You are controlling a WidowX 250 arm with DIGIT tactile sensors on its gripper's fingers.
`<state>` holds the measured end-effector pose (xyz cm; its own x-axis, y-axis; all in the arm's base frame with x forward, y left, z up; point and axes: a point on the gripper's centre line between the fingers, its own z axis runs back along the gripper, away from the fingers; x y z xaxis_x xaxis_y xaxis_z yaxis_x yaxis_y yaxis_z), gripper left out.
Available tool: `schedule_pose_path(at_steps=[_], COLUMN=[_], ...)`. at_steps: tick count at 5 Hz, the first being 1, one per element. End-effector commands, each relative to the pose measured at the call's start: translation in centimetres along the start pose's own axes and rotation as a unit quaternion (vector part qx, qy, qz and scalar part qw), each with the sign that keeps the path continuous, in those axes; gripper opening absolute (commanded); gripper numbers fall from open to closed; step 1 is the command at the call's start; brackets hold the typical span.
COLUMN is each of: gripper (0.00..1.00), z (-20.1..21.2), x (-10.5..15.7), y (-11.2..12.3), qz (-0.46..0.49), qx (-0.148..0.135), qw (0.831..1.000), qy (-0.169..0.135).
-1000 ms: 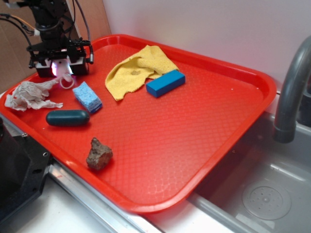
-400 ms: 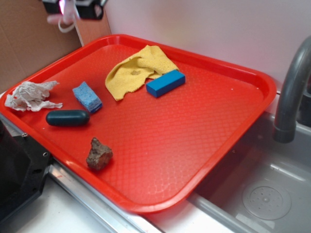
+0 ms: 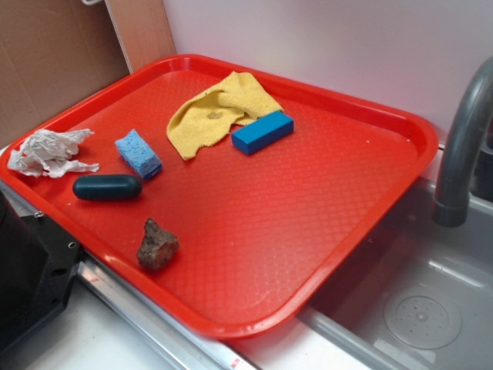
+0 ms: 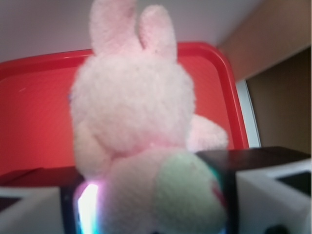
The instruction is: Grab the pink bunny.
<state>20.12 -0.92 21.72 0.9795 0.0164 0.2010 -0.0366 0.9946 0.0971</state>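
**Bunny lifted clear of the tray**

Above the tray, out past its 11 o'clock corner, the gripper point(image 4: 146, 204) is clamped on the pink bunny point(image 4: 134, 107). The wrist view shows the plush pressed between the two pads at the bottom of the picture, its round head and two short ears standing toward 12 o'clock, one limb poking out toward 3 o'clock, with the red tray point(image 4: 39, 122) spread behind it.

A second ago the arm stood low at the tray's 10 o'clock side, beside the crumpled paper towel point(image 3: 48, 152), with the toy's whitish loop hanging at its jaws. A moment later it was already high at the top edge of the exterior view. Now it has left that view altogether, and no bunny lies on the tray.

The other things rest where they were: the light blue sponge point(image 3: 139, 153), the dark green oval point(image 3: 107, 186), the brown rock point(image 3: 157, 244), the yellow cloth point(image 3: 219, 109) and the blue block point(image 3: 263, 132).

I judge the grab done: the toy is held and carried, and only a loose pinch on soft plush could undo it.
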Motion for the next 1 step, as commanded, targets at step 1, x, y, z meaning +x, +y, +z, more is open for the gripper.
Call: schedule_pose_path(at_steps=[1], gripper=[0.0], z=[3.15], x=[-4.33], y=[-4.27], qz=[-0.125], qx=[-0.053], qw=[0.991], qy=[-0.006])
